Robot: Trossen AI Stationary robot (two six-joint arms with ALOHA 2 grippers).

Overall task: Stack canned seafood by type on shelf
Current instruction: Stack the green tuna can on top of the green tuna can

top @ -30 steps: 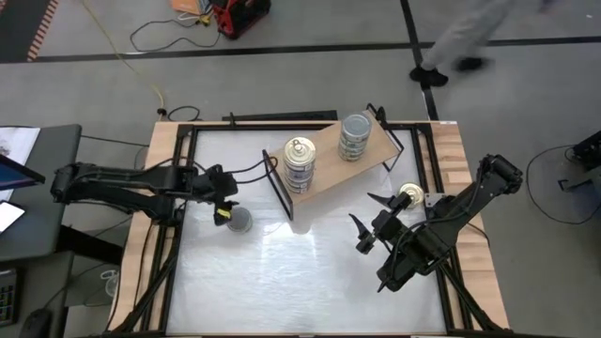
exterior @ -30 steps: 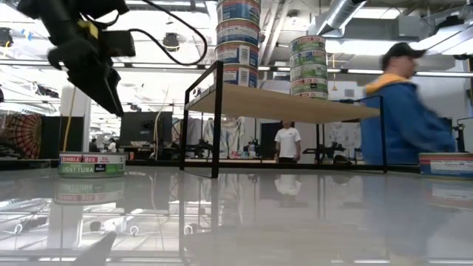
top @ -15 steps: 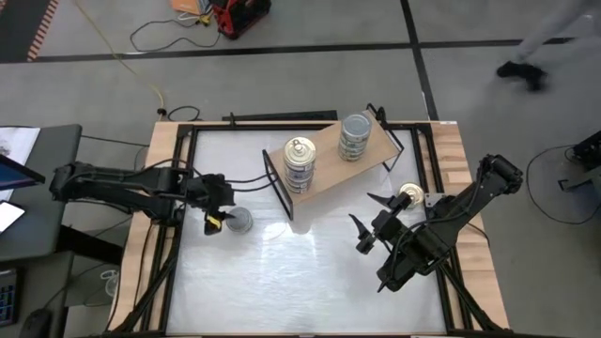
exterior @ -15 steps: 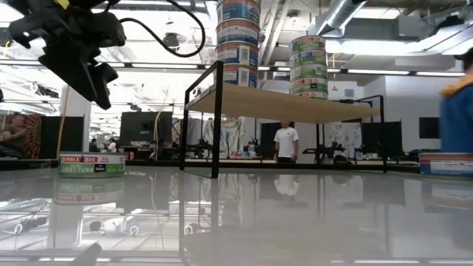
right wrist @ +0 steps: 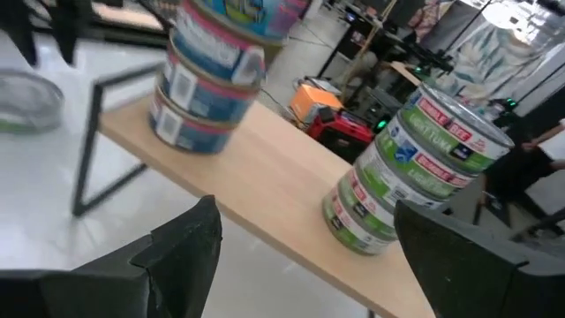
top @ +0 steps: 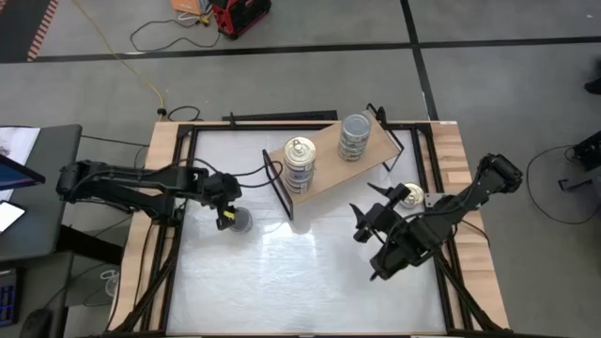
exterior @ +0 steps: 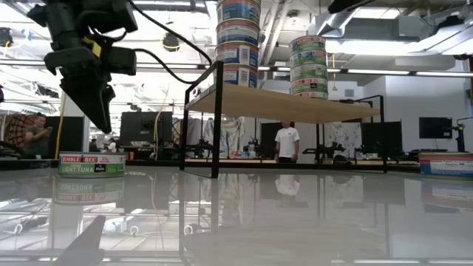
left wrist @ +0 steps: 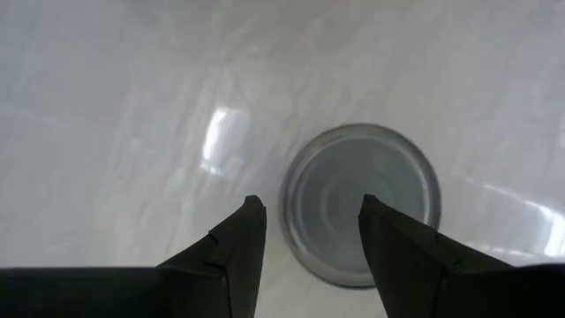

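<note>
Starting at your left, the left pincer hangs above a grey-topped tin that sits alone on the white surface, green label reading light tuna in the low view. The risk here is a poor straddle: in the left wrist view one finger lies off the tin's rim while the other finger overlaps the lid, so the tin looks off-centre in the gap. Come down like that and you may land a fingertip on the lid, or nudge the tin sliding across the slick top. The fingers are parted, but to less than the tin's width, holding nothing and touching nothing.

In the middle, the shelf carries two piles, well apart: the blue-labelled stack with a shiny pull-tab lid, and the green-labelled stack with a dull top. Both are tall, so a careless placement could topple them.

At your right, one gold-lidded tin waits on the surface, and the right pincer sits near it, spread wide and empty.
</note>
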